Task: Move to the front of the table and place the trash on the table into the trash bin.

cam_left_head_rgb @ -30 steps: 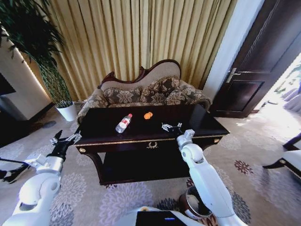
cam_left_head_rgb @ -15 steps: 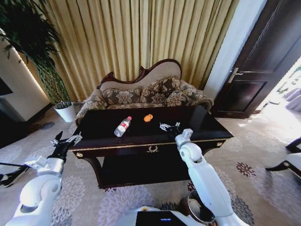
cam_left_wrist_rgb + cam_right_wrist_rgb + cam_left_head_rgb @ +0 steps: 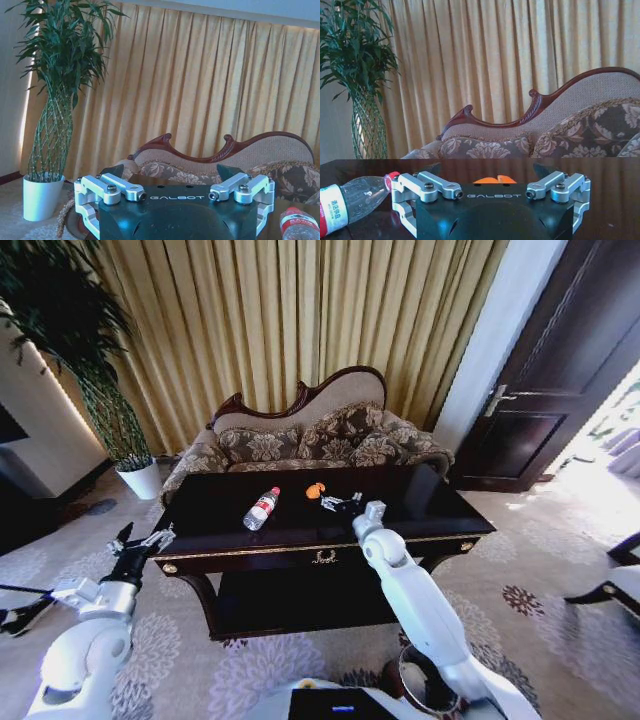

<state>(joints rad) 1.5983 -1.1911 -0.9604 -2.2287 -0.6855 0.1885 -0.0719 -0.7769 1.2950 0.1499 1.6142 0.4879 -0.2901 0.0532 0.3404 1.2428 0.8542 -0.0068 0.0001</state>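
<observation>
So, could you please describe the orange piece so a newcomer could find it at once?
Start at the dark glossy table before the sofa. Near its far edge, just beyond the right gripper, lies the orange piece, the sole orange item, smaller than the clear bottle.

Clear bottle (image 3: 262, 508) with a red cap lies on its side on the dark glossy worktop (image 3: 440, 515). Small orange piece (image 3: 316, 490) sits nearby. Brown bin (image 3: 425, 680) stands on the floor.

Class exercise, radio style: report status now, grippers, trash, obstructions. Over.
Right gripper open, over the table, beside the orange piece. Left gripper open, off the table's left corner. Bottle lying on the table. Nothing blocking the orange piece.
</observation>
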